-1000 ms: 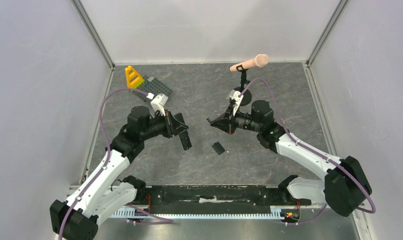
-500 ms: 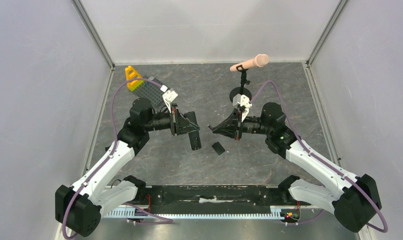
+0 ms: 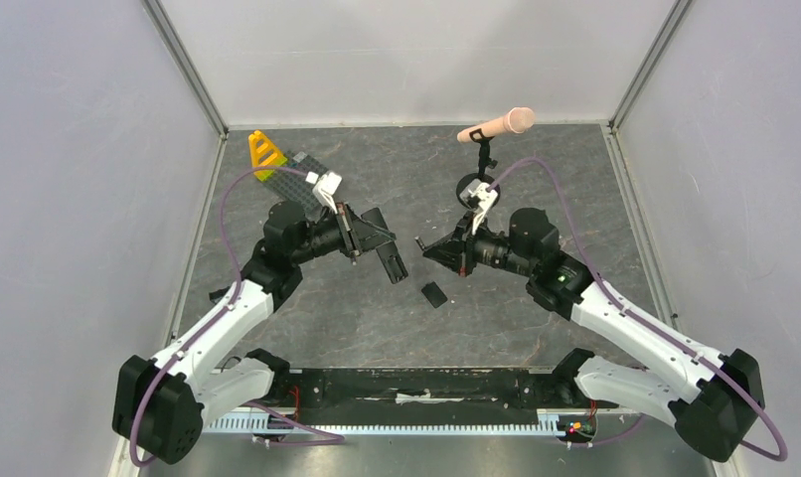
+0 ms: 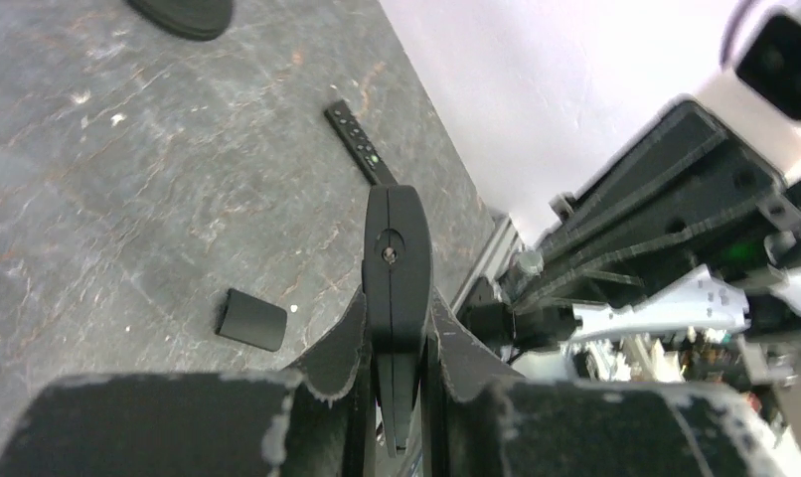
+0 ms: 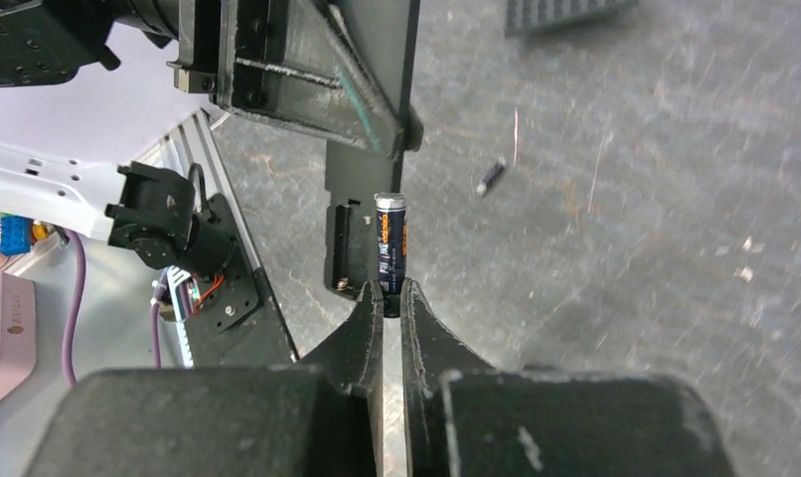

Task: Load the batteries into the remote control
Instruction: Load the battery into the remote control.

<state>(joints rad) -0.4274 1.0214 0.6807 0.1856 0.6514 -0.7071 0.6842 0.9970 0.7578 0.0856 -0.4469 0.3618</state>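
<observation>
In the top view the left end effector (image 3: 377,243) is clamped on the remote control (image 3: 393,264). It holds the remote off the worktop (image 3: 536,169), tilted towards the right end effector (image 3: 426,246), which is just beside it. What the right one carries is too small to tell here. The battery cover (image 3: 434,294) lies on the worktop below the pair.

From the left wrist, the remote control (image 4: 397,258) shows edge-on, pinched between both fingers. The cover (image 4: 250,319) lies to its lower left, and a buttoned remote (image 4: 359,144) lies farther off.

From the right wrist, the fingers are closed on the lower end of a battery (image 5: 391,248), which stands up from their tips. It sits just beside the remote's open bay (image 5: 343,248), apparently not yet in it. A loose battery (image 5: 491,177) lies beyond.

The step in hand looks like seating this cell. The next move calls for laying it lengthwise along the bay, polarity right, and pressing it against the contact while the left holds firm. With so short a pinch, the cell may pivot.
</observation>
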